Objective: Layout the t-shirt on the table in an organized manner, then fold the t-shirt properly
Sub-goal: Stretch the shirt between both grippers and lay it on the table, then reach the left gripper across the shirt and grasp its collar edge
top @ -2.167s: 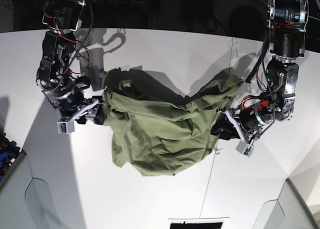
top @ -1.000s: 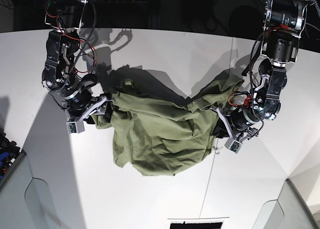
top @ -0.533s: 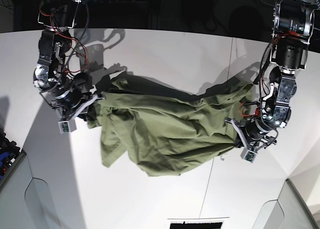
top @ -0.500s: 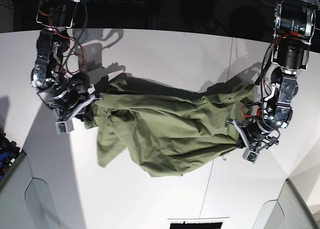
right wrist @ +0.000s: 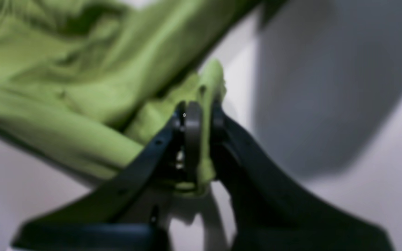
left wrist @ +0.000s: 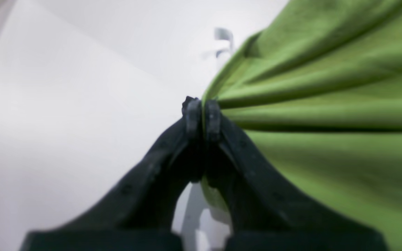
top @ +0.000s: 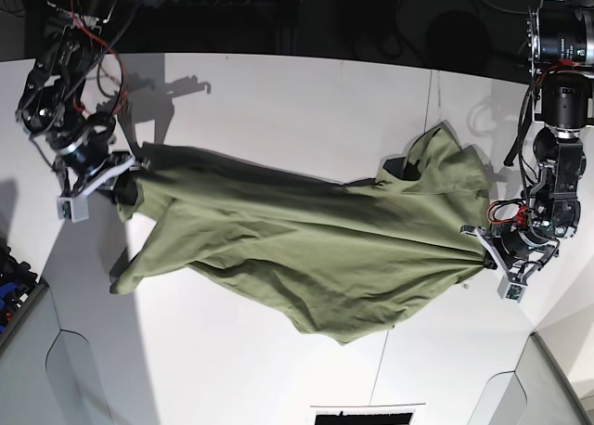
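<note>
The olive green t-shirt [top: 297, 235] hangs stretched wide between my two grippers above the white table [top: 278, 100], creased and sagging in the middle. My left gripper [top: 484, 251], on the right of the base view, is shut on the shirt's edge; its wrist view shows the black fingers [left wrist: 190, 115] pinching green cloth [left wrist: 326, 104]. My right gripper [top: 125, 172], on the left of the base view, is shut on the other edge, and its wrist view shows the fingers [right wrist: 192, 118] clamping a bunched fold [right wrist: 82, 87]. A small white tag shows.
A thin dark seam [top: 429, 96] runs across the table on the right. The table's cut-out front corners [top: 83, 369] lie at the lower left and lower right. A dark slot [top: 362, 416] sits at the front edge. The arms' shadows fall on the back of the table.
Both grippers have moved outward, apart from each other, still holding the shirt. The shirt has gone from a bunched heap to a wide stretched span.
</note>
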Robot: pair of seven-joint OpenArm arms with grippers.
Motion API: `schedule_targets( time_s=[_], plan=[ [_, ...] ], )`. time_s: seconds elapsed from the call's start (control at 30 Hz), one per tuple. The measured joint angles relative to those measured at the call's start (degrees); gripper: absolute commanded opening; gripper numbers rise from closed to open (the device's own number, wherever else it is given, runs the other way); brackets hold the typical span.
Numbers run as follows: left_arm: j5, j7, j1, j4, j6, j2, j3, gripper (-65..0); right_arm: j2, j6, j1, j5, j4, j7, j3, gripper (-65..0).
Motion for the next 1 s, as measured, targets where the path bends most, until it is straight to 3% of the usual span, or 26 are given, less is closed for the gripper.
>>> schedule_targets(
  time_s=[0.03,0.13,0.23,0.3,0.4,0.57,0.67,0.77,1.0],
  plan=[
    [-1.51,0.57,0.15,0.00,-2.16,-0.07,-0.39,-63.5,-0.07,0.22,-1.01,0.00,0.09,-0.02,0.00,-65.0],
    [-5.77,2.40,0.31,0.00,-4.52,0.00,-0.59,-47.3,-0.11,1.38,-2.89,-0.02,0.17,1.90,0.02,-65.0],
    [-9.84,4.22,0.28,0.00,-7.50,0.00,-0.59,-38.3,0.04,1.51,-3.34,-0.15,0.22,2.51,0.07,-41.2],
    [-12.44,4.87,0.28,0.00,-8.83,-0.02,-0.59,-38.2,0.04,1.51,-3.08,0.57,0.24,2.54,0.07,-33.8],
    [-17.03,8.20,0.28,0.00,-12.17,0.00,-2.03,-38.3,0.04,1.51,-2.97,1.25,1.97,2.47,0.07,-33.5],
    [-27.71,17.27,0.28,0.02,-18.67,-0.28,-10.45,-38.3,0.02,1.73,-2.95,1.36,6.32,0.52,2.49,-33.5],
    [-36.09,21.40,1.01,0.02,-18.88,-1.40,-13.64,-38.3,0.04,1.70,-2.95,1.29,6.64,0.52,5.46,-33.5],
    [-41.99,22.10,3.21,0.42,-18.99,-2.69,-14.56,-38.3,0.07,1.70,-2.95,-0.13,6.32,0.44,6.51,-33.5],
    [-42.80,22.67,11.17,12.33,-18.84,0.35,-14.51,-38.3,0.04,1.66,-2.80,-1.11,-2.08,5.40,5.01,-33.5]
  ],
)
